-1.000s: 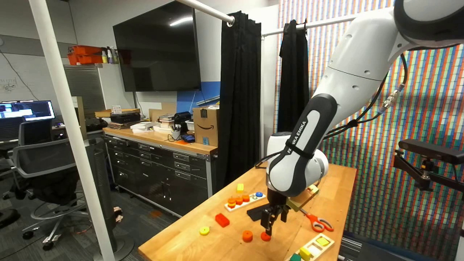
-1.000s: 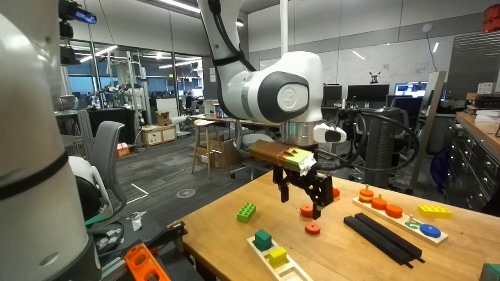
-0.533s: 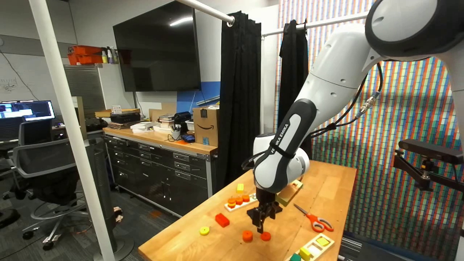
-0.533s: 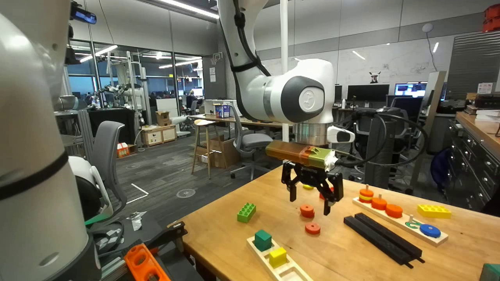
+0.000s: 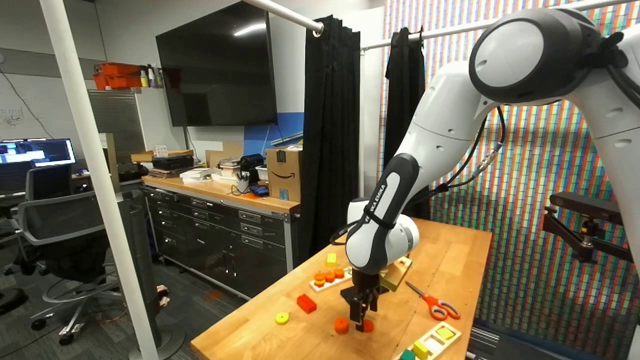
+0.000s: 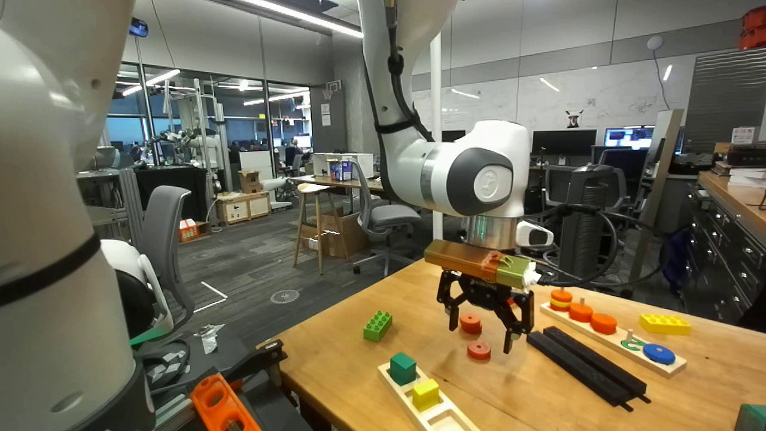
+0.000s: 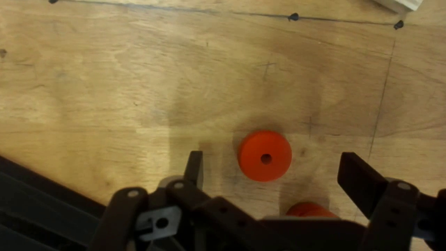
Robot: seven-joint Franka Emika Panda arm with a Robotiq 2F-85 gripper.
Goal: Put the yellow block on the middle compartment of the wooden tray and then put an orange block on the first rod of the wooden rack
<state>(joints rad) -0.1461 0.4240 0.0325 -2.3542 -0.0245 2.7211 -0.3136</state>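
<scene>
Two loose orange round blocks lie on the table. The lower one [image 6: 479, 351] shows between my spread fingers in the wrist view [image 7: 258, 143]; the taller one [image 6: 470, 324] is partly hidden by the gripper there [image 7: 308, 209]. My gripper [image 6: 480, 336] is open and empty above the lower one, which sits nearer the left finger in the wrist view [image 7: 271, 154]. The yellow block [image 6: 425, 394] sits in a compartment of the pale wooden tray [image 6: 396, 392], beside a green block [image 6: 403, 368]. The wooden rack [image 6: 616, 341] holds orange discs on its rods and a blue disc [image 6: 659, 353].
A black slab [image 6: 583, 366] lies between gripper and rack. Scissors [image 5: 437, 306], a red brick [image 5: 306, 303], a yellow disc [image 5: 282, 318], a green brick [image 6: 377, 326] and a yellow brick [image 6: 664, 324] lie around. Another yellow block [image 5: 445, 332] sits in the tray.
My open gripper has moved sideways, then lowered over the lower orange block. In an exterior view it moved right and then down. The blocks, tray and rack have not moved.
</scene>
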